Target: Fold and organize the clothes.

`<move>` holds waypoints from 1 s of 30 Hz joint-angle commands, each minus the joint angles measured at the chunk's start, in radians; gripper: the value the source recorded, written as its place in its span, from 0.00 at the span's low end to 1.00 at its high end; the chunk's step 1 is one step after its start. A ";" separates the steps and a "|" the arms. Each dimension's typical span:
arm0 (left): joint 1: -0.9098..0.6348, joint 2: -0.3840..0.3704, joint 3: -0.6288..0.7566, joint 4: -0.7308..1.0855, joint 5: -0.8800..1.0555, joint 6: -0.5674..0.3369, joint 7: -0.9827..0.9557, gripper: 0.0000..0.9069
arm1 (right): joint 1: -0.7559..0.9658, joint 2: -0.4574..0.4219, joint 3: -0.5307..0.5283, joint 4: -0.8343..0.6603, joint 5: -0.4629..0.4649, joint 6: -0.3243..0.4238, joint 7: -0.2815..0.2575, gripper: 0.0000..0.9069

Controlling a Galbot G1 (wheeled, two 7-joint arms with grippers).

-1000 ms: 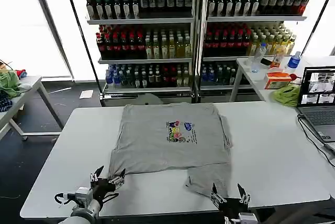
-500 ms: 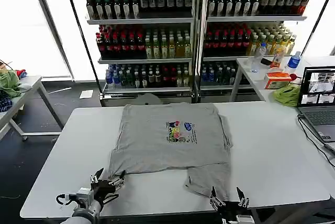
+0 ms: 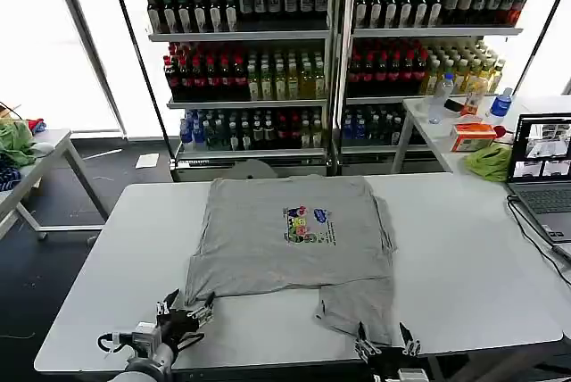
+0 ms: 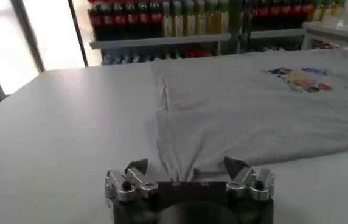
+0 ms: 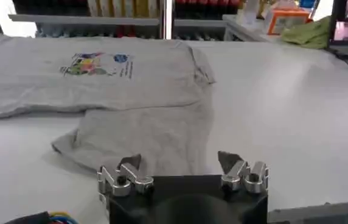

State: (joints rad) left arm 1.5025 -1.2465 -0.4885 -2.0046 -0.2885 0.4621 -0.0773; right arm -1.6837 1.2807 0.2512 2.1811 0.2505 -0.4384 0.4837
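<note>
1. A light grey T-shirt (image 3: pixel 294 244) with a multicoloured chest print lies spread on the white table (image 3: pixel 464 257).
2. The left gripper (image 3: pixel 183 311) and right gripper (image 3: pixel 384 343) hover at its near hem, fingers spread, holding nothing.

The head view looks from high, forward and down, on the grey shirt (image 3: pixel 294 244) on the white table (image 3: pixel 464 248). Both wrist views look low over the table, close to the shirt's near edge, towards the bottle shelves (image 3: pixel 330 52) behind. All three views share the shirt's chest print.
</note>
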 commanded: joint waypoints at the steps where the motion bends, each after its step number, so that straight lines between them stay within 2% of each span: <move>1: 0.002 -0.001 -0.001 0.001 -0.014 0.007 0.001 0.01 | -0.001 0.000 -0.002 -0.012 0.001 -0.002 0.001 0.00; 19: 0.005 -0.007 0.014 -0.023 -0.012 0.012 0.000 0.00 | 0.003 0.008 0.002 -0.035 0.003 0.038 -0.022 0.00; 23: 0.004 -0.010 0.016 -0.043 -0.013 0.010 -0.001 0.00 | 0.004 0.009 0.024 0.009 -0.014 0.062 -0.041 0.00; 26: 0.000 -0.016 0.018 -0.042 -0.010 -0.003 -0.004 0.00 | 0.010 0.013 0.036 0.029 -0.063 0.097 -0.061 0.00; 30: -0.017 -0.030 0.017 -0.051 -0.014 -0.028 -0.006 0.00 | 0.030 0.022 0.049 0.056 -0.063 0.127 -0.087 0.00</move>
State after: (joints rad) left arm 1.4983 -1.2663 -0.4703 -2.0363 -0.2994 0.4600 -0.0812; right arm -1.6560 1.3038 0.2907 2.2016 0.2136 -0.3461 0.4156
